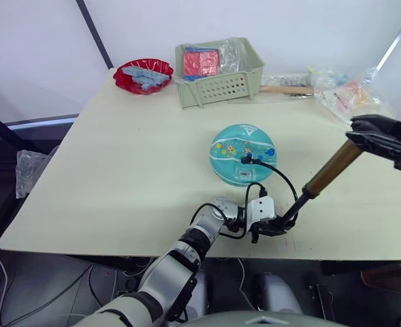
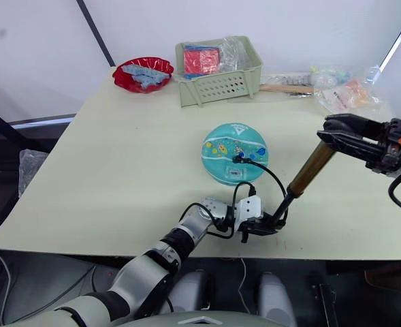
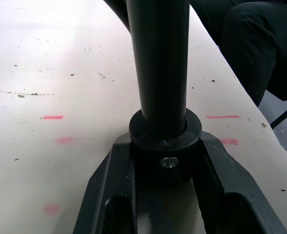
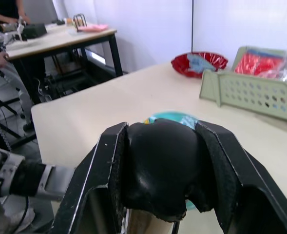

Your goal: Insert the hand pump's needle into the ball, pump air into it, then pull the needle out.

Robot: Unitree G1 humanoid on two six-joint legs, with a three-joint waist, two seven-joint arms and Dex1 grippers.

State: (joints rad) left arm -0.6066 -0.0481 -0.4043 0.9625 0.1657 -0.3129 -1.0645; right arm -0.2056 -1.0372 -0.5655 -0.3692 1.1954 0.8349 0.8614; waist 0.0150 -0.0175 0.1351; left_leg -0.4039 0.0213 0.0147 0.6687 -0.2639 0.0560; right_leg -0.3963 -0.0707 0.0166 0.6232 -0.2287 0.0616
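The teal ball (image 1: 243,154) rests mid-table. The hand pump (image 1: 329,172) leans over the table to its right, gold barrel slanting up to the right. My left gripper (image 1: 271,228) is shut on the pump's black lower end (image 3: 162,141), close to the table's front edge. My right gripper (image 1: 361,133) is shut on the black T-handle (image 4: 160,170) at the top. The thin black hose (image 1: 285,180) arcs from the pump's base to a black fitting (image 1: 247,160) pressed on the ball. The needle's pin is hidden at that fitting.
A red bowl (image 1: 143,73) and a green basket (image 1: 217,71) stand at the table's back. Plastic bags (image 1: 350,95) lie at the back right. The table's front edge (image 1: 186,257) runs just under my left gripper. A person (image 4: 4,9) sits at a far table.
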